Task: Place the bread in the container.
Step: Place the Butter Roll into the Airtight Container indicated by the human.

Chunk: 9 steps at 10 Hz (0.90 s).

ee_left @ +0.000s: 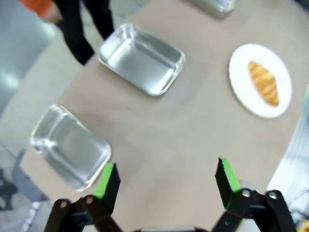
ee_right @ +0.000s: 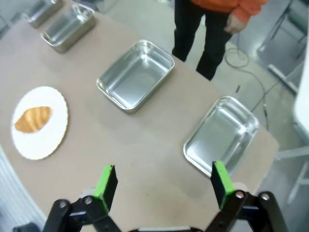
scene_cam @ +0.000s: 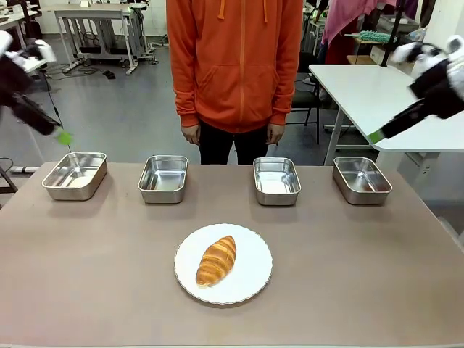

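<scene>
Golden-brown ridged croissant (scene_cam: 216,260), tapered both ends, lies on white plate (scene_cam: 250,279).

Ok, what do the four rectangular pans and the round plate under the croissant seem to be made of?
Shiny silver rectangular pans: probably stainless steel, polished; mirror-like glare and reflections on walls and floors. Round white plate: smooth, opaque, perhaps ceramic or melamine; the look alone cannot settle which.

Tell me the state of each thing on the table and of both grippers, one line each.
Croissant: lying on the white plate, untouched.
White plate: holds the croissant.
Four steel pans: empty, upright, in a row.
Left gripper: open, holding nothing.
Right gripper: open, holding nothing.
</scene>
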Tool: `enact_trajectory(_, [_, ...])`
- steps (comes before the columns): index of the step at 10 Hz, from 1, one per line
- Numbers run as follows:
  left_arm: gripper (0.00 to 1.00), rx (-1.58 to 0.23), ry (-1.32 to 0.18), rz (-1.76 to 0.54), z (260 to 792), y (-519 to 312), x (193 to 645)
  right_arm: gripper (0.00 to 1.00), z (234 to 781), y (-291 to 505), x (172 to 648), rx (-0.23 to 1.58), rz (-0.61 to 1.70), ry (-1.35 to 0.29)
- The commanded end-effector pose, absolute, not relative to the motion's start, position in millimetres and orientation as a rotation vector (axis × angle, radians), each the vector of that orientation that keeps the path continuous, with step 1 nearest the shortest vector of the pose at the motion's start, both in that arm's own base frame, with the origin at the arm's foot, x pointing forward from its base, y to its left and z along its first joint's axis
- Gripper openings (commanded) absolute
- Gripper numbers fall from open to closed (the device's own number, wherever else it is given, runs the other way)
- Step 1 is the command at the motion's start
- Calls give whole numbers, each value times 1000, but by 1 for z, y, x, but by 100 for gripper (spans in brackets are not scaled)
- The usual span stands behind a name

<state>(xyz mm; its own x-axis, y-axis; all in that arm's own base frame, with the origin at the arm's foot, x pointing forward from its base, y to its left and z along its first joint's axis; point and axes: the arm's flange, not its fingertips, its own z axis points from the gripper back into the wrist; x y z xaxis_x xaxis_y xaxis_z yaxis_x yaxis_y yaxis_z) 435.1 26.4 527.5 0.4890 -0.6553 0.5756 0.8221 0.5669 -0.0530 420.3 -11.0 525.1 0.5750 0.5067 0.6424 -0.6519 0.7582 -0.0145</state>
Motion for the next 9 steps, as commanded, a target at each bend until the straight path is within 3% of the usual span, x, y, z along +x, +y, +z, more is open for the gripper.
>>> enact_trajectory(1, [100,-426,-574,-1060,517,74,458,100,521,-43,433,346,763,-696])
enact_trajectory(3, [100,-480,-650,-1002,505,90,454,100,526,-37,421,278,715,-692])
enact_trajectory(4, [100,-396,-593,-1030,519,88,441,100,526,-37,421,278,715,-692])
enact_trajectory(9, [100,-410,-631,-1015,525,113,446,100,535,-58,434,289,703,-707])
